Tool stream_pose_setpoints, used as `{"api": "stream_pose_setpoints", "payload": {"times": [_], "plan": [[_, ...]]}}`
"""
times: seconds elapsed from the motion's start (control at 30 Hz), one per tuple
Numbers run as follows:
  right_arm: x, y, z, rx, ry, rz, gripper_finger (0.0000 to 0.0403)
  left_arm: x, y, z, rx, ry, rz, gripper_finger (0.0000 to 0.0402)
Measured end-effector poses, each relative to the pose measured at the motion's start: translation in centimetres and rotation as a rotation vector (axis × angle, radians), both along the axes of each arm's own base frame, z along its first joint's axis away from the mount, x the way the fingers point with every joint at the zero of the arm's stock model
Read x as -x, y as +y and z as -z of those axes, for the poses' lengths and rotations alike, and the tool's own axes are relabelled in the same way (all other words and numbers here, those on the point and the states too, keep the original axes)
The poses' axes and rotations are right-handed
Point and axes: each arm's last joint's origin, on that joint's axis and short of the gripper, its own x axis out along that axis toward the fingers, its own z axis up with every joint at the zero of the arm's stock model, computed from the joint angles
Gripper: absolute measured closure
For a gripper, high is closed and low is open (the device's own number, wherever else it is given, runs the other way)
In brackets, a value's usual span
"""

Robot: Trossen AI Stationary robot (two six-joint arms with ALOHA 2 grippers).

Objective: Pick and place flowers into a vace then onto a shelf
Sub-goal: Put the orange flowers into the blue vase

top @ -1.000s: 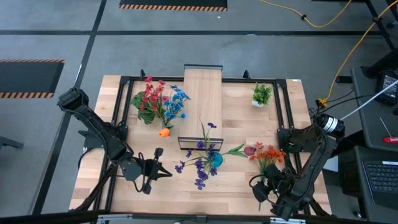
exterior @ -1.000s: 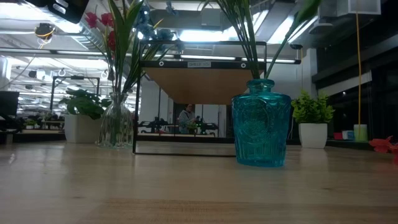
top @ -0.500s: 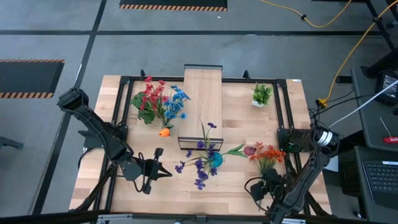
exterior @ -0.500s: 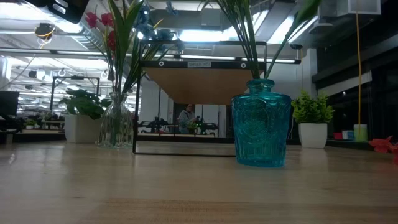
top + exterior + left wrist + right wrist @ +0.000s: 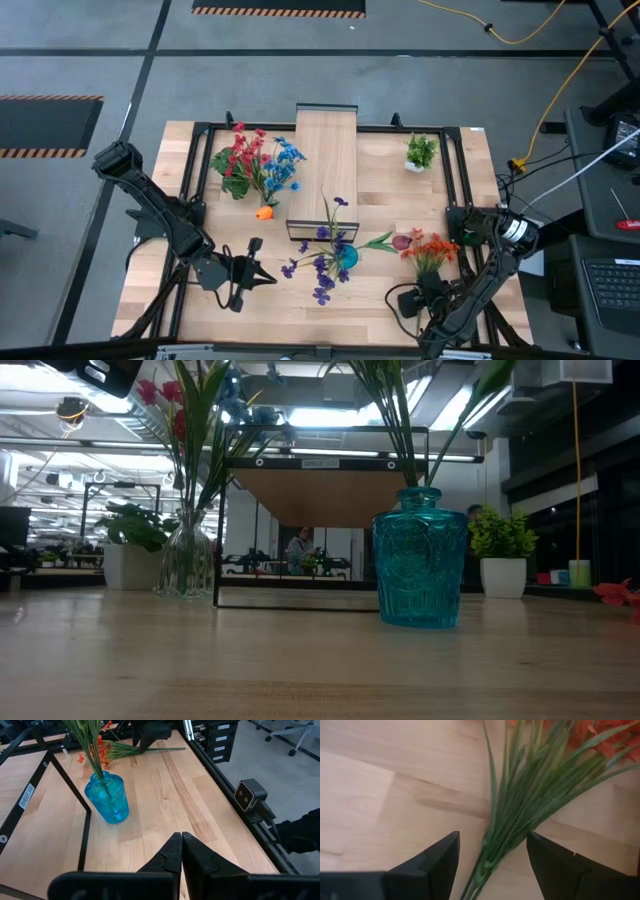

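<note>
The orange flowers (image 5: 430, 250) lie on the table near its right near corner, blooms toward the far edge. My right gripper (image 5: 426, 288) is open over their stem end; in the right wrist view its fingers (image 5: 432, 862) stand on either side of the green stems (image 5: 520, 805) without touching. A dark red tulip (image 5: 402, 241) leans toward them from the blue vase. The blue vase (image 5: 345, 256) stands upright with purple flowers in it. The shelf (image 5: 323, 165) stands at the far middle. My left gripper (image 5: 270, 279) is shut, waiting left of the blue vase (image 5: 107, 797).
A clear vase (image 5: 255, 170) with red and blue flowers stands left of the shelf, with an orange bloom (image 5: 264, 212) leaning out of it. A small potted plant (image 5: 420, 152) stands at the far right. A black frame (image 5: 190, 170) borders the table.
My right arm has folded in, its elbow coming toward the near edge, and its gripper has shifted slightly toward the table's left over the orange flowers' stems. The flowers and vases have stayed put.
</note>
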Motion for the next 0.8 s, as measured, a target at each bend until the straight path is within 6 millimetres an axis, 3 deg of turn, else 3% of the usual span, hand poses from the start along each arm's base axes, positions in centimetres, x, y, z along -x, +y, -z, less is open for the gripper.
{"api": "stream_pose_setpoints", "payload": {"times": [0.43, 0.57, 0.8], "plan": [[-0.2, 0.39, 0.98, -0.018, 0.001, 0.014, 0.0181, 0.0, 0.0, 0.0, 0.0, 0.0, 0.0, 0.0396], [-0.33, 0.53, 1.03, -0.028, -0.021, 0.009, 0.0219, 0.0, 0.0, 0.0, 0.0, 0.0, 0.0, 0.0397], [-0.4, 0.52, 1.02, -0.018, -0.04, -0.008, 0.0319, 0.0, 0.0, -0.01, 0.0, 0.0, 0.0, 0.0399]]}}
